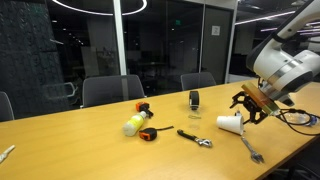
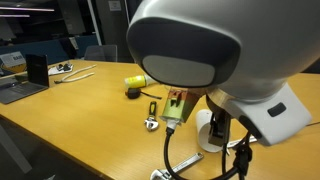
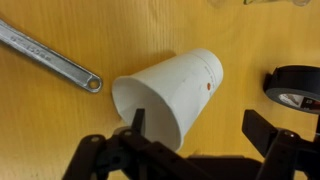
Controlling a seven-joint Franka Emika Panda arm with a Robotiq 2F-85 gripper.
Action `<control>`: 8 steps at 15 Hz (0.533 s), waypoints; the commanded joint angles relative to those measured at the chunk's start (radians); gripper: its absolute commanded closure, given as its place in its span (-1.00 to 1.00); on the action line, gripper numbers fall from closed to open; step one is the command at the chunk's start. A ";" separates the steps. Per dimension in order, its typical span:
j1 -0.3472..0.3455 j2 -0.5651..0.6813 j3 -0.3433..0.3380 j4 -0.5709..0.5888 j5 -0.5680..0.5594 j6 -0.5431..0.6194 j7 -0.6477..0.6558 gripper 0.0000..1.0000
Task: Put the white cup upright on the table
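The white cup (image 3: 170,88) lies on its side on the wooden table (image 3: 60,120), its open rim toward the lower left of the wrist view. My gripper (image 3: 197,125) is open just above it. One finger overlaps the cup's rim and the other stands over bare table beside the cup. In an exterior view the cup (image 1: 231,122) lies near the table's end with the gripper (image 1: 246,104) right by it. In an exterior view the gripper hides part of the cup (image 2: 207,131).
A silver wrench (image 3: 50,55) lies beside the cup and a black tape roll (image 3: 295,88) on its other side. Further along the table are a yellow-white bottle, another wrench (image 1: 195,138) and a laptop (image 2: 20,85). Chairs stand behind.
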 commanded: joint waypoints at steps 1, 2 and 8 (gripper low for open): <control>0.017 0.066 -0.003 0.060 0.014 -0.008 -0.039 -1.00; 0.017 0.077 -0.003 0.069 0.014 -0.009 -0.042 -1.00; 0.016 0.138 0.011 0.107 -0.031 0.009 -0.039 -0.17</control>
